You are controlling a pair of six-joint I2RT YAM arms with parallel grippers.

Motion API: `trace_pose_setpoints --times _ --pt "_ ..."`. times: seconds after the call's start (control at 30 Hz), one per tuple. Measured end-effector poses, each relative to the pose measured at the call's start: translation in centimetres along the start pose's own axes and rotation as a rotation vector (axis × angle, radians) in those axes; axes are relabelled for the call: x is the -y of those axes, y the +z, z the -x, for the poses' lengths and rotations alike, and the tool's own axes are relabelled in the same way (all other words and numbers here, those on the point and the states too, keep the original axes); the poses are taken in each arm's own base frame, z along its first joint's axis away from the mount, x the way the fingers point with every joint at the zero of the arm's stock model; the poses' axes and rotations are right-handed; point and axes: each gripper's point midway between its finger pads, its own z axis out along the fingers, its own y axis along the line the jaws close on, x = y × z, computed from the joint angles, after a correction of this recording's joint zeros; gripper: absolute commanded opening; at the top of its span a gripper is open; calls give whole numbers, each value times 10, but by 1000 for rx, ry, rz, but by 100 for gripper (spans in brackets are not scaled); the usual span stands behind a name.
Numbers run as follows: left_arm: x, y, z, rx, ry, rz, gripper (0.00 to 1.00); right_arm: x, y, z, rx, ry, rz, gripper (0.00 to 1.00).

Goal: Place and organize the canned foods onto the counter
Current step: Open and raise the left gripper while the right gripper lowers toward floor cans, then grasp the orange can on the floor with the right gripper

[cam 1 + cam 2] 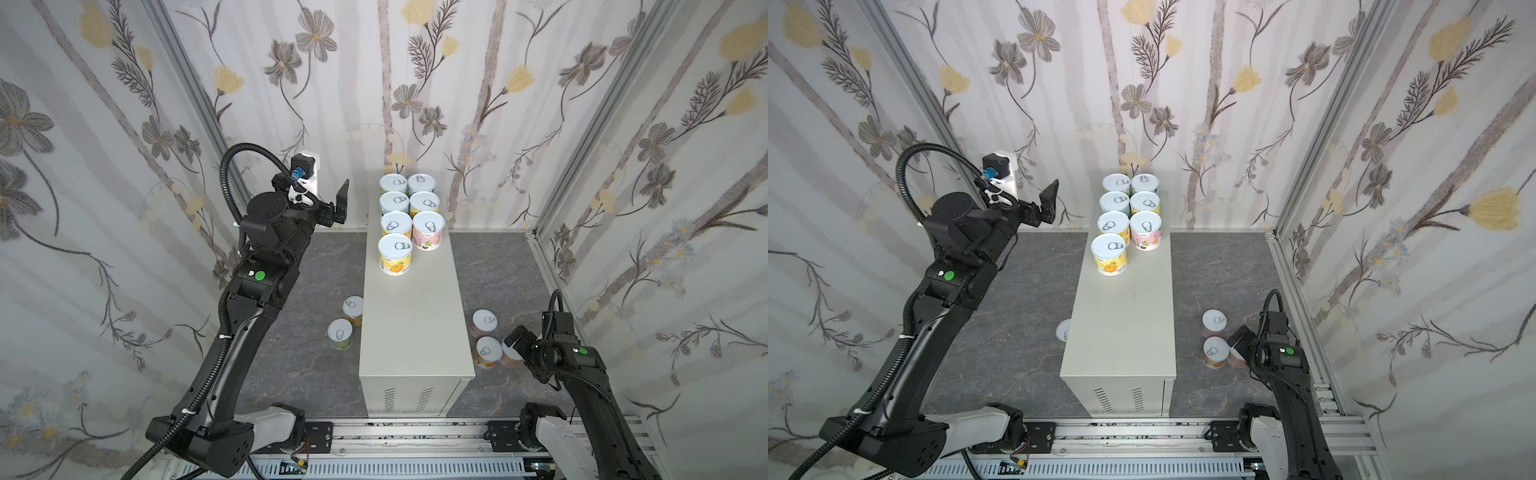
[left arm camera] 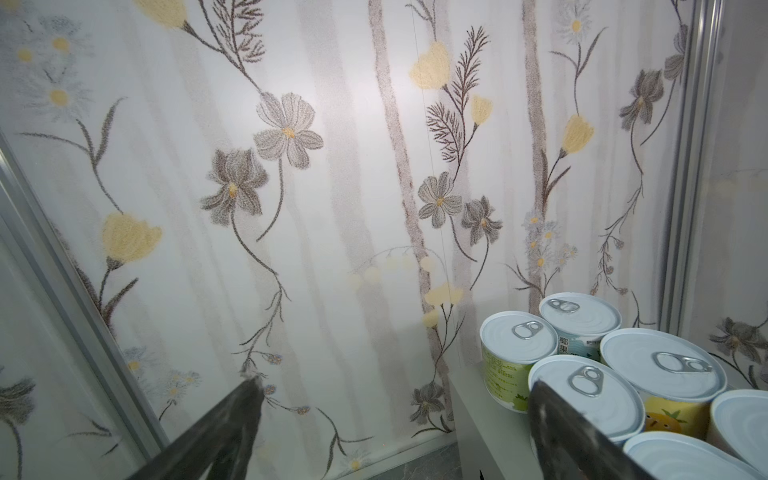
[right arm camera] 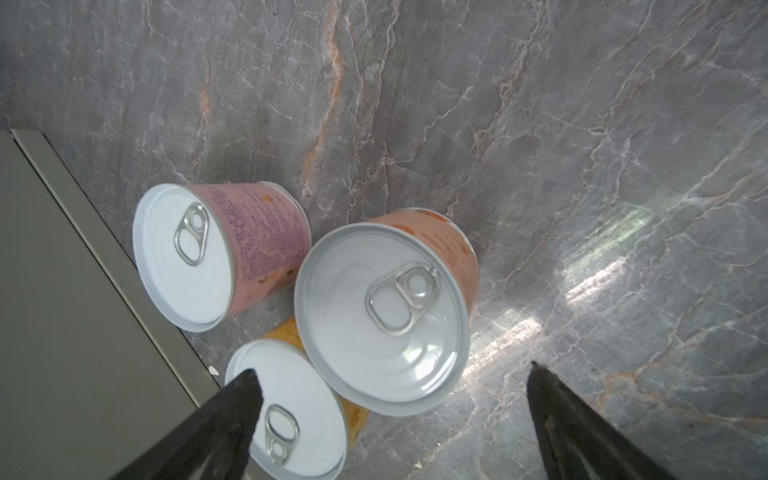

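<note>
Seven cans (image 1: 397, 224) stand in two tight columns at the far end of the counter (image 1: 411, 324), packed close so the near stretch is free for the rest. The slot beside the front yellow can (image 1: 395, 254) is vacant. The left gripper (image 1: 330, 199) hangs raised just beside that block, jaws spread and empty. The right gripper (image 1: 516, 340) sits low over three cans (image 1: 484, 320) on the floor (image 3: 582, 166) right of the counter, jaws spread wide, holding nothing. Its wrist view shows what the arm (image 1: 582, 374) partly hides from above: a peach can (image 3: 382, 311) lined up between the fingers (image 3: 232, 407), likely the next pick, crowded by a pink can (image 3: 216, 253) and an orange can (image 3: 291, 415). Two more cans (image 1: 353, 309) wait on the floor to the left. In a top view the counter hides all but a sliver of one lid (image 1: 1064, 330).
</note>
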Motion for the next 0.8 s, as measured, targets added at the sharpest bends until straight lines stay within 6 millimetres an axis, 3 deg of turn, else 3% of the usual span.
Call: trace_pose_setpoints --times 0.3,0.57,0.8 --pt "2 1 -6 -9 1 -16 100 -8 16 6 -51 -7 -25 100" --pt "2 3 -13 -22 3 -17 100 -11 31 1 -101 -121 -115 99" --pt "1 3 -17 -29 9 -15 100 0 42 -5 -117 -162 -204 90"
